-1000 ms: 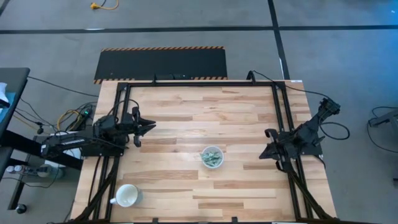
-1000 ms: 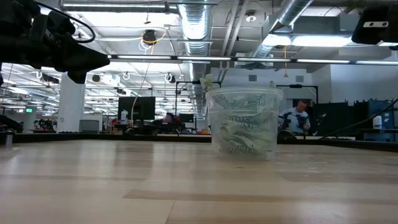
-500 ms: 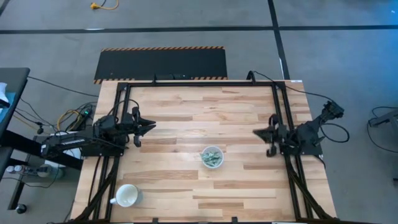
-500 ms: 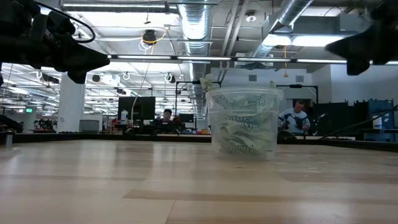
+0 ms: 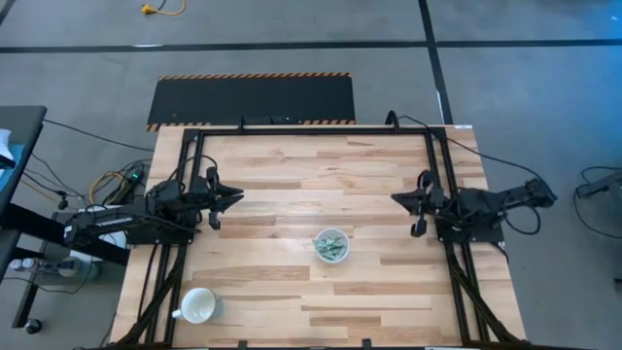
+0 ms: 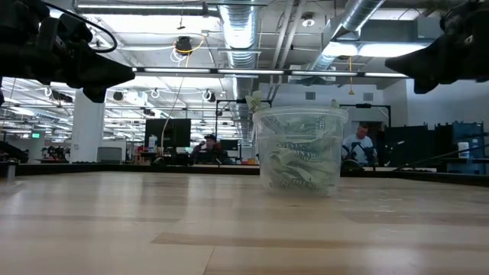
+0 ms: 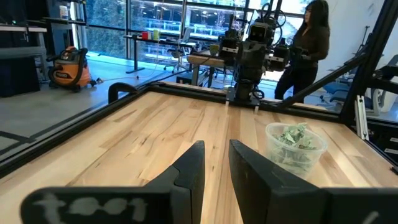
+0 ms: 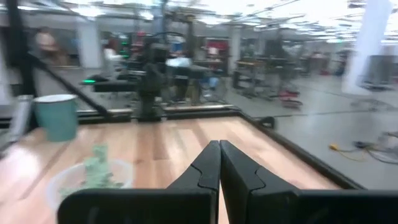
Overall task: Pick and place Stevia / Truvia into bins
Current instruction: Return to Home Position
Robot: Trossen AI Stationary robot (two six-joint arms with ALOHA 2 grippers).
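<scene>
The wooden table (image 5: 292,175) bears a clear cup (image 5: 331,245) and, well apart, a white mug (image 5: 198,307).

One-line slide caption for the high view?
Green packets in the clear cup; left end effector and right end effector hover on opposite sides.

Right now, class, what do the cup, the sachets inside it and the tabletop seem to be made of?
Cup: likely clear glossy plastic; the contents show through its wall. Sachets: apparently matte paper, bent, green-and-white. Tabletop: pale wood, smooth; planks and grain show.
</scene>
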